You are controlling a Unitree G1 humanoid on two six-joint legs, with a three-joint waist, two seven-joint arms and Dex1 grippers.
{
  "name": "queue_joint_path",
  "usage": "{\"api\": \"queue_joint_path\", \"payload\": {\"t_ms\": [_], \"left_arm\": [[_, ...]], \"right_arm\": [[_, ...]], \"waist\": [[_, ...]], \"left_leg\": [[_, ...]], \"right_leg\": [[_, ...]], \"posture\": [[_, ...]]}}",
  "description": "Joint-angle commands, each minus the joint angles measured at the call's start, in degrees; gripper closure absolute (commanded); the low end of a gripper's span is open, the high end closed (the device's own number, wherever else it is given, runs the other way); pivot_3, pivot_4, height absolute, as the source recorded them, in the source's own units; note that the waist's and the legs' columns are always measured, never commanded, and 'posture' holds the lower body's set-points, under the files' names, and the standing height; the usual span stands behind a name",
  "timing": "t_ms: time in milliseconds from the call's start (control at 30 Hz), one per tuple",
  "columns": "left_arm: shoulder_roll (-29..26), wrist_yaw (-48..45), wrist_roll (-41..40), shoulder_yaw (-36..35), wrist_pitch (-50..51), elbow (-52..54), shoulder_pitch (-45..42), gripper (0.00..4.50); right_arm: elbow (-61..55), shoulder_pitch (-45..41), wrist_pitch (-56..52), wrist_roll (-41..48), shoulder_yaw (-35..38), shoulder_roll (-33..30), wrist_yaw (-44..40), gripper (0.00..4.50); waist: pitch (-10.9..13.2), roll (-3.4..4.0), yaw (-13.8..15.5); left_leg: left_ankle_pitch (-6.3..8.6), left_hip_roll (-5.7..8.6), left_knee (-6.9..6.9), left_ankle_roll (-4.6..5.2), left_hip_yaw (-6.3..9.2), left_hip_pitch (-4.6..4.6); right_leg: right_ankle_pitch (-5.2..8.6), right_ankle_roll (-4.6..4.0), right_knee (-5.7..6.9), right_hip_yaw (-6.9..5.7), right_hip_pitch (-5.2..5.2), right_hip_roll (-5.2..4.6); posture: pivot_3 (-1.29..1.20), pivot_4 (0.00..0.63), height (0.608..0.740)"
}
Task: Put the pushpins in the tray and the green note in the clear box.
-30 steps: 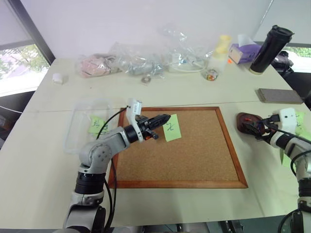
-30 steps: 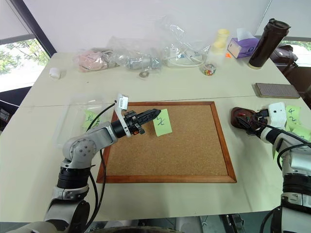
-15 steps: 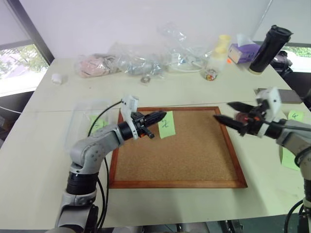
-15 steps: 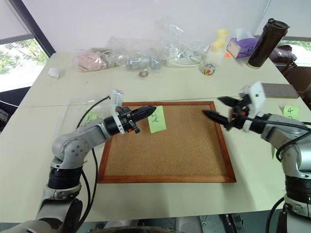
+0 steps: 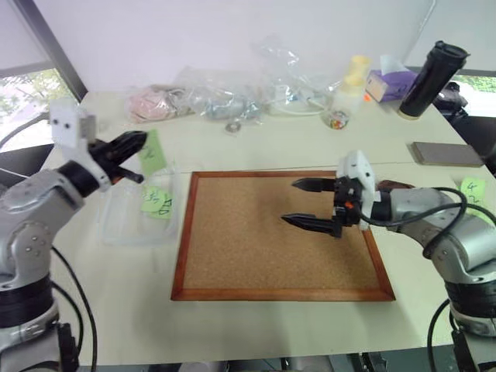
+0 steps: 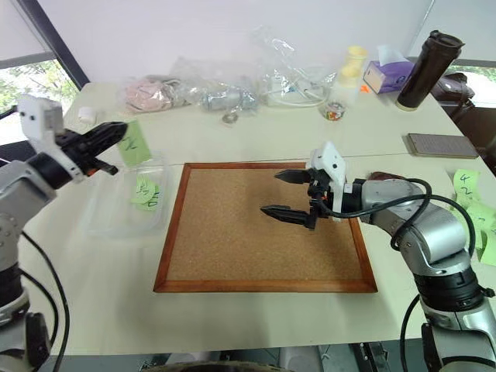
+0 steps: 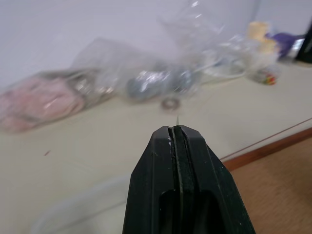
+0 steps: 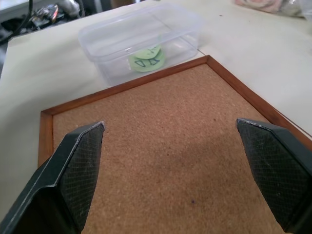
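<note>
My left gripper (image 5: 132, 142) is shut on the green note (image 5: 152, 150), which hangs in the air over the far edge of the clear box (image 5: 124, 221). In the left wrist view the note (image 7: 176, 119) shows edge-on as a thin sliver between the closed fingers (image 7: 163, 161). Another green note (image 5: 157, 203) lies inside the box. My right gripper (image 5: 290, 201) is open and empty, pointing left over the cork board (image 5: 256, 256). Behind its wrist the dark tray (image 5: 394, 185) peeks out. The pushpins are hidden.
Clear plastic bags (image 5: 225, 97), a yellow bottle (image 5: 353, 74), a purple tissue box (image 5: 387, 81) and a black tumbler (image 5: 432, 77) line the table's far side. A grey pad (image 5: 446, 153) and loose green notes (image 5: 473, 190) lie at the right.
My left gripper carried the green note left off the cork board to above the clear box. My right gripper swung left from the tray to over the board, staying open.
</note>
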State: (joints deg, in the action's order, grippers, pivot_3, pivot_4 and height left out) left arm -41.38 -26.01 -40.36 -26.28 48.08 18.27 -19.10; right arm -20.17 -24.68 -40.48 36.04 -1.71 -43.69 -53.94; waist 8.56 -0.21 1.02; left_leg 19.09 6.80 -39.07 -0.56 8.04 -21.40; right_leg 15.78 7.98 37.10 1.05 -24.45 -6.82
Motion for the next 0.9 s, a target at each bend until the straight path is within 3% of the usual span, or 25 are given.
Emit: {"api": "queue_joint_path", "payload": {"t_ms": [33,133,167,267,433,467,667,900], "left_arm": [[-0.41,-1.92,0.96,-0.9,-2.41,-0.97,2.29,4.5],[0.51,-1.83,2.99,0.15,-4.49,-2.42,4.3,4.5],[0.71,-1.75,3.19,0.2,-4.7,-2.68,4.53,4.17],[1.19,-2.15,3.15,0.14,-3.96,-3.42,6.6,3.02],[-1.09,-5.95,0.88,-1.2,-2.44,-1.45,8.67,0.37],[-1.53,-6.71,0.19,-1.54,-2.06,-0.92,8.88,0.05],[-4.86,-12.52,-4.21,-1.51,-0.89,4.15,10.83,0.05],[-8.0,-18.88,-8.29,3.49,0.54,11.03,12.13,0.05]], "right_arm": [[0.83,-1.72,2.73,-1.85,-0.43,0.47,-1.08,0.07],[2.03,-2.44,3.88,-3.01,-0.58,0.78,-1.17,0.07],[2.23,-2.55,4.08,-3.24,-0.62,0.88,-1.2,0.02],[2.96,-2.66,4.88,-4.38,-0.53,0.72,-1.31,0.0],[3.35,-2.12,5.47,-5.48,0.03,-0.81,-2.64,0.0],[3.39,-2.09,5.49,-5.62,0.13,-1.09,-2.88,0.0],[2.69,-0.66,5.18,-5.72,1.9,-3.75,-4.31,0.0],[-1.98,4.4,3.0,-3.19,5.98,-7.8,-5.25,0.0]], "waist": [[0.01,-0.02,-0.04],[0.01,-0.02,-0.28],[0.01,-0.02,-0.29],[0.01,-0.02,-0.35],[0.02,-0.02,-0.31],[0.02,-0.02,-0.29],[0.03,-0.01,-0.29],[0.05,0.04,-0.3]], "left_leg": [[0.0,0.0,0.0,0.0,0.01,-0.01],[0.0,-0.03,0.02,0.0,0.02,-0.01],[0.0,-0.07,0.03,0.0,0.02,-0.01],[0.0,-0.07,0.05,0.0,0.0,0.0],[0.0,-0.08,0.06,0.0,0.0,-0.01],[0.0,-0.08,0.06,0.0,0.0,-0.01],[0.0,-0.08,0.06,0.0,0.0,-0.01],[0.01,-0.08,0.08,0.01,-0.01,-0.01]], "right_leg": [[0.0,0.0,-0.01,0.0,0.0,0.0],[0.0,0.0,0.0,0.0,-0.03,0.0],[0.0,0.0,0.0,0.0,-0.03,0.0],[0.0,0.0,0.01,0.01,-0.05,-0.01],[0.0,0.0,0.01,0.02,-0.06,0.0],[0.0,0.0,0.01,0.02,-0.06,-0.01],[0.0,0.0,0.0,0.03,-0.05,-0.02],[0.0,-0.01,-0.04,0.1,-0.03,-0.03]], "posture": [[0.0,0.15,0.74],[0.0,0.15,0.74],[0.0,0.15,0.74],[0.0,0.15,0.74],[0.0,0.15,0.74],[0.0,0.15,0.74],[0.0,0.15,0.74],[0.0,0.15,0.74]]}}
